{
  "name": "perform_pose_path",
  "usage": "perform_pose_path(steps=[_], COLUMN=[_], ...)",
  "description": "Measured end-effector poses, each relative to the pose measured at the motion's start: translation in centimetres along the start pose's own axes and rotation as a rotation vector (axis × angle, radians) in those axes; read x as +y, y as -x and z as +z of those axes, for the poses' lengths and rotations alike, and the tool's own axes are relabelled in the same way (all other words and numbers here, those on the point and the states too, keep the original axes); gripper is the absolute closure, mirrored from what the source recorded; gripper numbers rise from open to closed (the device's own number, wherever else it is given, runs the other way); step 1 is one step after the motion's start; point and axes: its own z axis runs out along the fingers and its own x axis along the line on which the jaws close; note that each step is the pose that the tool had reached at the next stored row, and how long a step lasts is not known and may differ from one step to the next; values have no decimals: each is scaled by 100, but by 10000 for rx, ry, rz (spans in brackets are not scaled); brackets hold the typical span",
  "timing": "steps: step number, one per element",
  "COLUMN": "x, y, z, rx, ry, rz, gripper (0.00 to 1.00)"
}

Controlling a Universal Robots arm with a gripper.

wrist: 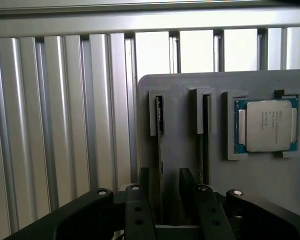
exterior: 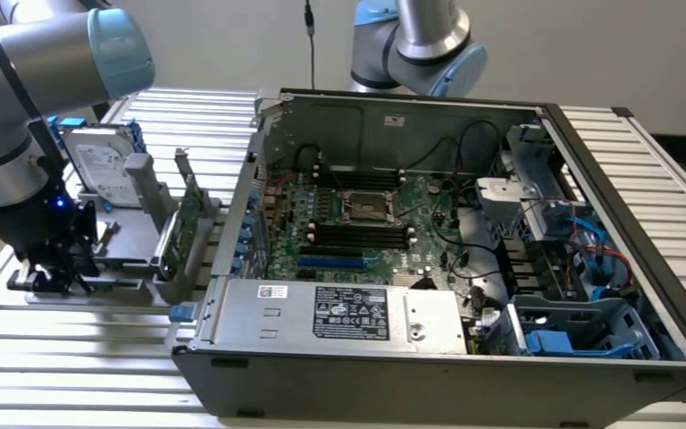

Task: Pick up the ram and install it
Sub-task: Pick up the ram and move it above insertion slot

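Exterior view: gripper (exterior: 63, 268) is down at the grey holder (exterior: 135, 234), lower left of frame, well apart from the open case (exterior: 439, 357). The slots (exterior: 361, 237) look unfilled.

Wrist view: ram (wrist: 160, 135) stands edge-on in its holder slot, between the spread fingers (wrist: 143, 182), not clamped. I judge the pick is not yet made and the install is all to do.

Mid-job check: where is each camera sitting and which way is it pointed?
Exterior view: off the arm, raised, looking down at the open computer case and grey holder; arm and gripper at its left.
Wrist view: on the wrist, facing the holder's ram and CPU; gripper fingers straddle the ram.
Shared: gripper, holder, slatted table.
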Motion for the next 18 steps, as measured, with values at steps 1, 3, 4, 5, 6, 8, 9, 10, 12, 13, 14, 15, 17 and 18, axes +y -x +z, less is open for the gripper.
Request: perform_pose_path(steps=[1,3,4,5,6,8,9,10,12,13,14,15,17,18], x=[0,0,0,0,0,0,0,0,0,0,0,0,0,0], y=[0,0,0,0,0,0,0,0,0,0,0,0,0,0], z=[0,1,1,1,1,2,2,2,2,2,2,2,2,2], rx=[0,0,0,-1,-1,-2,-2,-3,-5,-6,-6,-6,-6,-5], ry=[1,0,0,0,0,0,-1,-2,-2,-2,-2,-2,-2,-2], rz=[0,0,2,9,22,76,112,153,266,320,358,373,384,389], gripper=[66,73,73,73,73,73,73,73,73,73,73,73,75,75])
